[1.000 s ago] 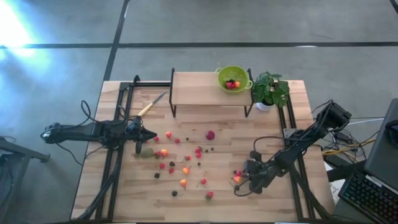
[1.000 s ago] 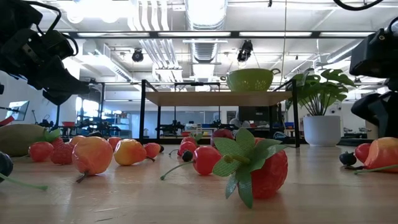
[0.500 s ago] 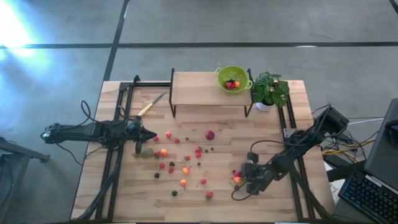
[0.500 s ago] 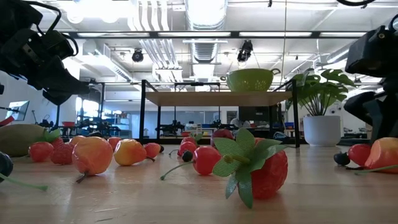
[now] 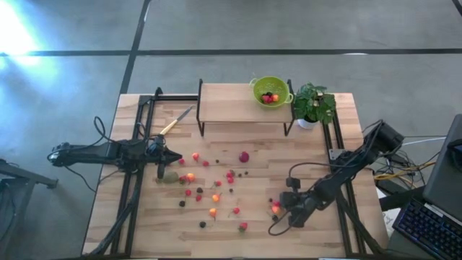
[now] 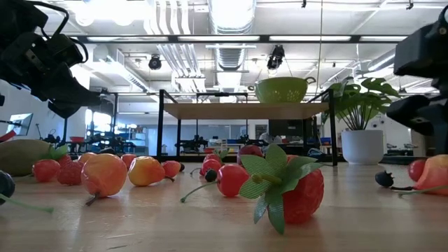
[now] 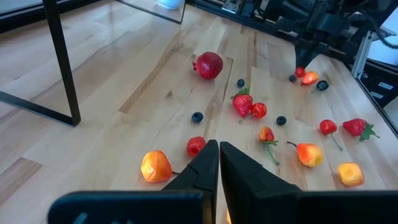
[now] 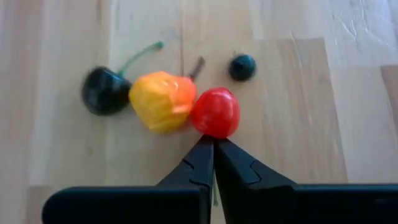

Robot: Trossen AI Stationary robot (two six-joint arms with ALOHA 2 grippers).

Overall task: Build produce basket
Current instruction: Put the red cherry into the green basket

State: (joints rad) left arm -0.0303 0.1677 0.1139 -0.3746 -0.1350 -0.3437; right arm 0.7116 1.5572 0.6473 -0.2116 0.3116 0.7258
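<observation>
Right gripper (image 8: 213,144) fingers together on the stem of a red cherry (image 8: 215,112); left gripper (image 7: 219,149) likewise closed.

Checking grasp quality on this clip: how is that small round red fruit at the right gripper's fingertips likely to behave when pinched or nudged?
The red fruit looks smooth, glossy and nearly spherical, so it may slip out forward or roll. It touches the orange fruit, so a nudge would probably shift both. The right gripper is shut with its tips just behind the fruit, apparently holding it by its thin stem.

Bright, even light fills the scene. Strong glare whitens the floor (image 5: 14,32) at the overhead view's upper left. Ceiling lamps (image 6: 231,10) blow out in the low view.
</observation>
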